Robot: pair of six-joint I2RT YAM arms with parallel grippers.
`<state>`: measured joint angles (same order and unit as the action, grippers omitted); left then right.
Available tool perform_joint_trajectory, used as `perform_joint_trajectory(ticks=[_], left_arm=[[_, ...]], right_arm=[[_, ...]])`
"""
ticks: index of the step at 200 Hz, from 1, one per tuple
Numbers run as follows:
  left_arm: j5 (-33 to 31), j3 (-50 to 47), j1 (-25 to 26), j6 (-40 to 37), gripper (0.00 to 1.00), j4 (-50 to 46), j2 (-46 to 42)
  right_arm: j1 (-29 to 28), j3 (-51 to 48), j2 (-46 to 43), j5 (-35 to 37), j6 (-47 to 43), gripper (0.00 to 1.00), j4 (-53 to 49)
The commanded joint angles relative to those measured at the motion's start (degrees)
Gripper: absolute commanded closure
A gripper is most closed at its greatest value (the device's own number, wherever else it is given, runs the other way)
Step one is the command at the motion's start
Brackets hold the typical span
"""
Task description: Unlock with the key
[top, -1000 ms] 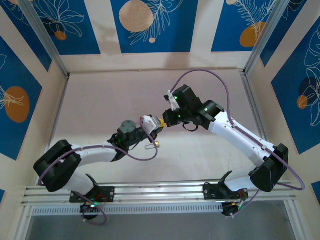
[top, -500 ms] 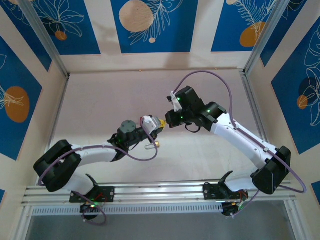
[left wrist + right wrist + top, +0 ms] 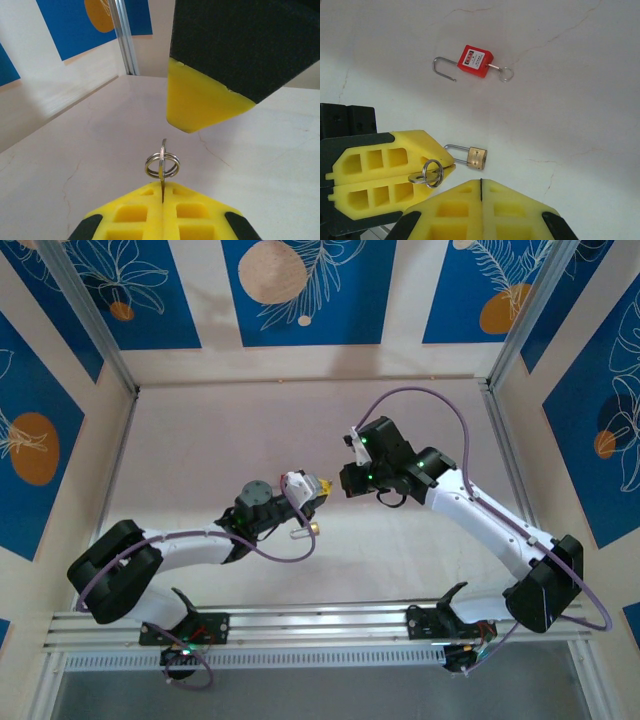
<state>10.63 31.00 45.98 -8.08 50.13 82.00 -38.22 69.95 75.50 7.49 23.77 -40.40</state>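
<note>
Overhead, the 2 arms are seen bent inward over the table (image 3: pixel 200 440), with their grippers brought close together near its middle but kept apart. The left gripper (image 3: pixel 310 487) is clamped on a key (image 3: pixel 416 178), which is pinched flat between the yellow fingers (image 3: pixel 385 175) and held above the tabletop. A split ring (image 3: pixel 148 166) is threaded on the key just past the fingertips. The right gripper (image 3: pixel 481 186) is pressed together, with nothing seen between its fingers, and in the left wrist view its yellow tip is held just above the key without touching it. A brass lock (image 3: pixel 476 157) is laid flat on the table near the left gripper, below its fingertips in the overhead view; whether its shackle is latched cannot be told. A red lock (image 3: pixel 475 61) is laid farther out, well apart from the brass lock. Its shackle is swung open, and a 2nd key (image 3: pixel 495 67) with its own ring is set in its base. Both locks are left lying clear of the grippers.
</note>
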Motion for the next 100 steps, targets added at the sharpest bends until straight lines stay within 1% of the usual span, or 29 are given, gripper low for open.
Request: perform_joint_trajectory(ticks=[1,34,45,70,100], left_arm=[[1.8,0.3,-0.6,-1.3,1.0,0.2,-0.2],[2.3,0.5,-0.6,-1.4,1.0,-0.4,-0.3],[2.5,0.6,-0.6,-1.4,1.0,-0.6,-0.2],[2.6,0.6,-0.6,-1.5,1.0,-0.7,-0.2],[3.1,0.8,-0.6,-1.5,1.0,-1.2,0.0]], right_arm=[[0.3,-1.0,-2.3,-2.2,1.0,0.99,1.8],[0.4,-2.8,-4.3,-6.9,1.5,0.75,5.6],[0.3,-3.0,-4.4,-7.6,1.4,0.7,5.8],[-0.2,-2.7,-3.2,-8.7,0.5,0.62,4.9],[-1.1,-1.8,-0.9,-8.2,-0.2,0.61,4.1]])
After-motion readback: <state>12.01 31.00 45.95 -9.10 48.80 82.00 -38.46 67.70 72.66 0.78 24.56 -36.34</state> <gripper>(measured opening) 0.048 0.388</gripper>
